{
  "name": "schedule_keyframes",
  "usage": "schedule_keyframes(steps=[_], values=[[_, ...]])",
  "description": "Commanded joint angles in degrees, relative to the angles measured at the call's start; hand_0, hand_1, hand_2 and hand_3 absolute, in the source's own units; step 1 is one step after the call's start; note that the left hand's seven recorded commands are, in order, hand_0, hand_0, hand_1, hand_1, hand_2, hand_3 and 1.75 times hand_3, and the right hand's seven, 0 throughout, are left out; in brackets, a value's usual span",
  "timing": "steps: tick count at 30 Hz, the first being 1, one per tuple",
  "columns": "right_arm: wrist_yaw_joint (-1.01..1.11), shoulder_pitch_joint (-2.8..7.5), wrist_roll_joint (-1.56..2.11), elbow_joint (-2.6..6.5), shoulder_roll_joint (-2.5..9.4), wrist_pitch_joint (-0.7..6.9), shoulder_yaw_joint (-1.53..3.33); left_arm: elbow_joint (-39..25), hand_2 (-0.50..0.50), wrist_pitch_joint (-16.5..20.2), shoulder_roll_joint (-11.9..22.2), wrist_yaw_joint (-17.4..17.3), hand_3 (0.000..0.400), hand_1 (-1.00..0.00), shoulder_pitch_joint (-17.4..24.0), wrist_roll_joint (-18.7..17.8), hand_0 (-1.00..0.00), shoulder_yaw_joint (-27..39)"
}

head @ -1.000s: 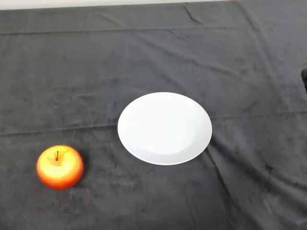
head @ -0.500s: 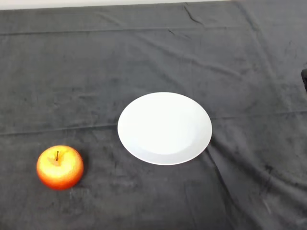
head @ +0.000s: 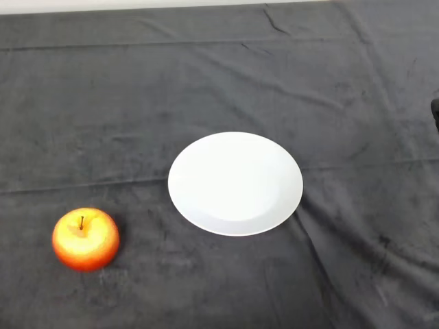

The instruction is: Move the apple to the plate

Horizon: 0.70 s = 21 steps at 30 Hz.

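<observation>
A red and yellow apple (head: 86, 239) stands upright on the dark cloth at the lower left, its stem pointing up. A round white plate (head: 235, 183) lies near the middle of the table, to the right of the apple and a little farther back. Nothing lies on the plate. A gap of bare cloth separates the two.
The dark cloth (head: 219, 82) covers the whole table and has folds and creases, mostly at the right and along the back. The table's far edge runs along the top of the view. A small dark object (head: 435, 113) shows at the right border.
</observation>
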Motion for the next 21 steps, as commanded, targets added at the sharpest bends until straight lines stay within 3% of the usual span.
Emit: schedule_keyframes(steps=[1, 9, 21], values=[[-0.12, -1.01, 0.65, -0.46, -1.33, -0.12, -0.56, 0.91, 0.00, 1.77, 1.62, -0.59, 0.000, 0.00, -1.22, -1.53, 0.00, 1.50], [-0.12, -1.02, 0.65, -0.44, -1.33, -0.12, -0.57, 0.41, 0.00, 2.60, 2.83, -3.15, 0.000, 0.00, -3.39, -5.51, 0.00, 4.98], [-0.11, -1.03, 0.65, -0.42, -1.34, -0.12, -0.57, -0.93, 0.00, 0.57, 3.65, -7.24, 0.000, 0.00, -4.97, -9.55, 0.00, 8.41]])
